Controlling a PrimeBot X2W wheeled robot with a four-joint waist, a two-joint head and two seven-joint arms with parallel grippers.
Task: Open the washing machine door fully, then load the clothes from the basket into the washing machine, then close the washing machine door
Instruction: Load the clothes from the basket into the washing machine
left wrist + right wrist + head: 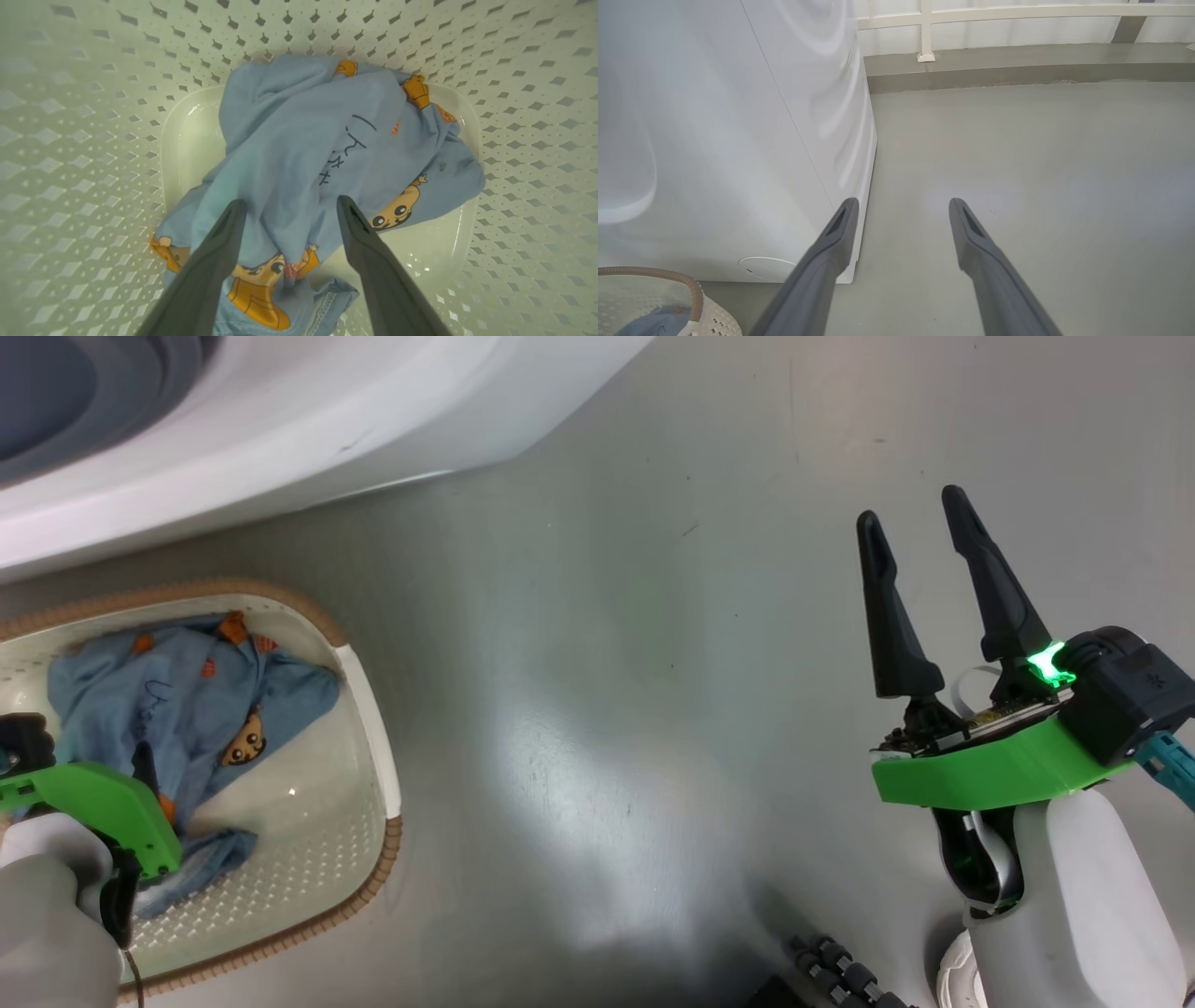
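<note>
Left wrist view: the left gripper point(290, 201) is spread empty over clothes point(289, 140) in the basket point(93, 140); the right gripper point(910, 509) is spread empty.

you've got one basket point(369, 709), one washing machine point(280, 429), one bundle of clothes point(187, 691) with pieces you can't count apart, and two end effectors: the left end effector point(289, 205) and the right end effector point(910, 509), two fingers point(822, 261) each.
</note>
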